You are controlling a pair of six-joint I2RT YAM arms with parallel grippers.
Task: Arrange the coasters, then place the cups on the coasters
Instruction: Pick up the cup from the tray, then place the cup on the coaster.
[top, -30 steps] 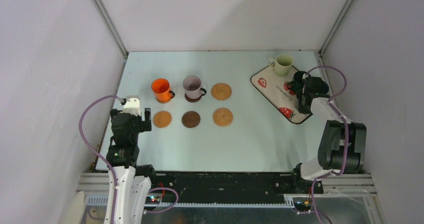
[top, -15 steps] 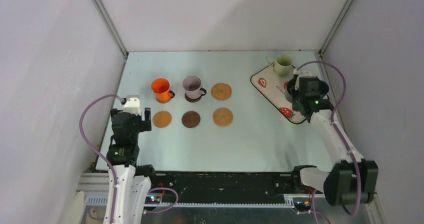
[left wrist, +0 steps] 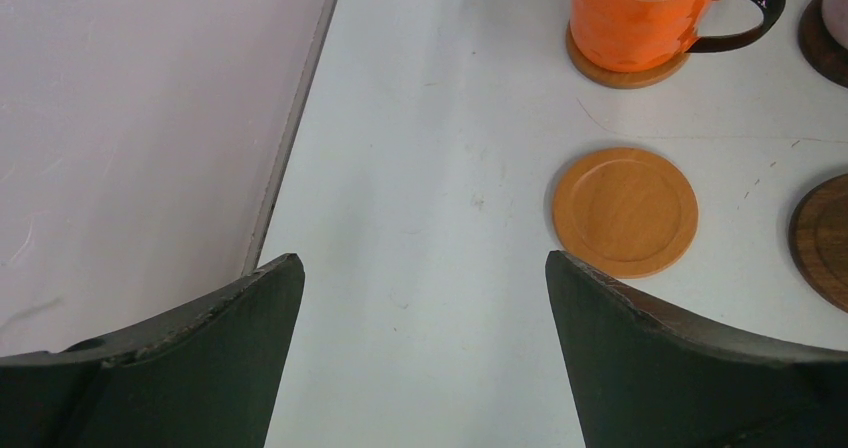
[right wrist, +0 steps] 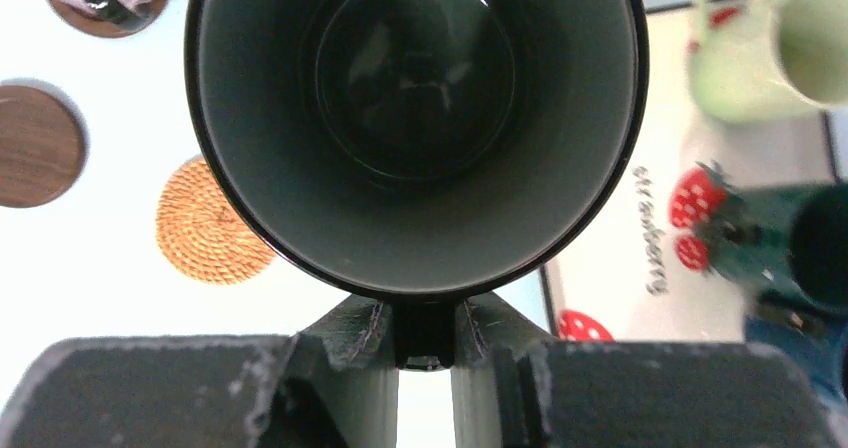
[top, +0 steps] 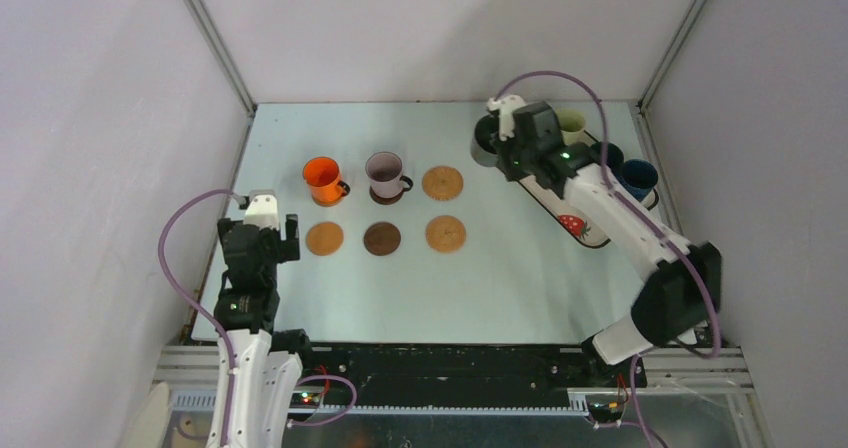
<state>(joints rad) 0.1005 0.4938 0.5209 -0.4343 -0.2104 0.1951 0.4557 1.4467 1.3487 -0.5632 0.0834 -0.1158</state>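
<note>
Dark grey cup [right wrist: 415, 118] is pinched by its handle between the closed fingers of the right gripper [right wrist: 425, 343], just left of the far corner of the strawberry-print tray [top: 578, 226], beyond a woven coaster [right wrist: 212, 226]. At the near left, the left gripper [left wrist: 425, 298] is spread wide beside a bare tan coaster [left wrist: 625, 211].

cups [top: 323, 178]: six, one each orange, mauve, pale green, navy, dark green, dark grey | coasters [top: 445, 233]: six, four tan, two dark brown | strawberry tray [top: 575, 230]: one
</note>
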